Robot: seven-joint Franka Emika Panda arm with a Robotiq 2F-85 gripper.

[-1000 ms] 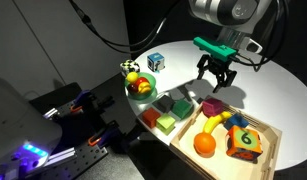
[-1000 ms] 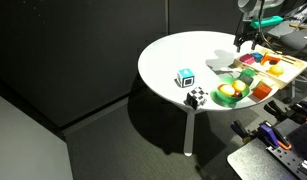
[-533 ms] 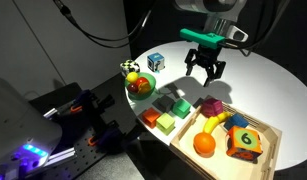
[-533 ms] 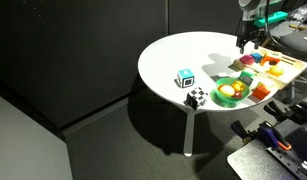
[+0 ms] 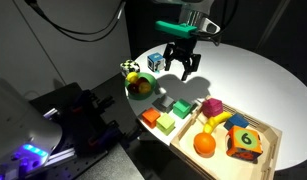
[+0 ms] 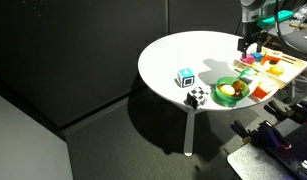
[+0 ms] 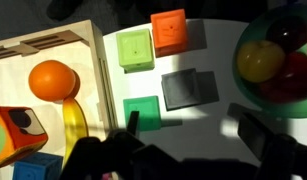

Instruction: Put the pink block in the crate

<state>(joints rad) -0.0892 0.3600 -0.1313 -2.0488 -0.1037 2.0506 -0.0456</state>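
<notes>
Jaws stood spread wide and held nothing; the gripper (image 5: 182, 67) hung above the table (image 5: 261, 80), over the bare stretch between the bowl (image 5: 141, 87) and the loose blocks, and well apart from the pink block (image 5: 212, 107). That block sat inside the crate (image 5: 272, 140), at its far corner. In the wrist view only a small bit of it showed. The crate held five things: the pink block, a blue block, an orange ball (image 5: 204, 144) near its front corner, a banana (image 5: 215, 123) lying next to the ball, and a numbered cube (image 5: 245, 142) toward the other end. The wrist view showed the same ball (image 7: 51, 80) and banana (image 7: 73, 125) inside the crate's wall (image 7: 95, 60). Outside it, four blocks lay close together on the table: a green block (image 5: 181, 108) next to the pink one, a grey block (image 5: 165, 102), a light-green block (image 5: 166, 124) and an orange block (image 5: 151, 117). The green bowl held round fruit, yellow and red. Beyond it stood a blue-and-white cube (image 5: 155, 62) and a checkered piece (image 5: 129, 68).
</notes>
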